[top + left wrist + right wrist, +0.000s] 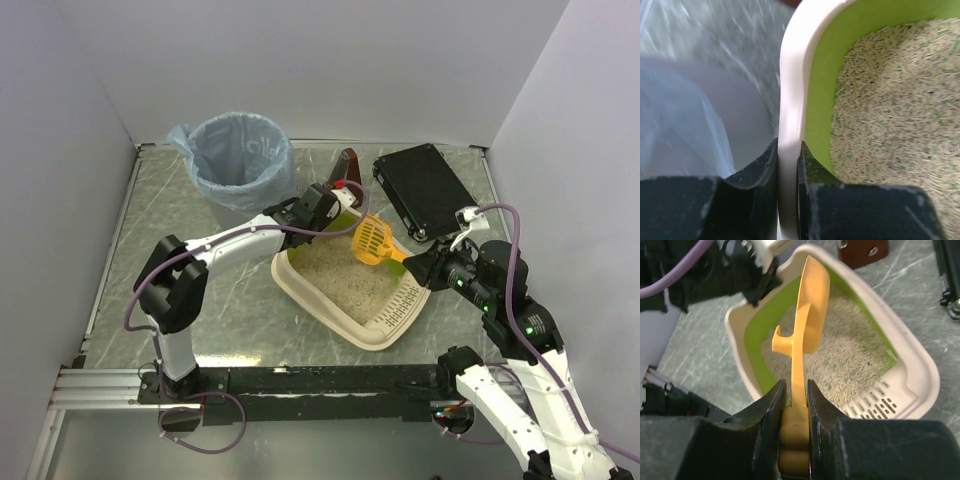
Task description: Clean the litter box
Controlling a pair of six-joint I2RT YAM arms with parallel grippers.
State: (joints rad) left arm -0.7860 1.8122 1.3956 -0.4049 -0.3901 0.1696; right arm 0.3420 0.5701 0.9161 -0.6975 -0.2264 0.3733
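The cream litter box (385, 333) with sandy litter lies mid-table; it also shows in the right wrist view (920, 365). My left gripper (335, 205) is shut on its far rim (790, 125) beside the lime-green inner wall (820, 100). My right gripper (418, 265) is shut on the handle of a yellow slotted scoop (372, 240), held above the litter. In the right wrist view the scoop (810, 315) stands on edge over the litter, its handle clamped between my fingers (795, 410).
A round bin lined with a blue bag (240, 155) stands at the back left, close to the left gripper. A flat black case (425, 190) lies at the back right. A brown object (348, 165) stands behind the box.
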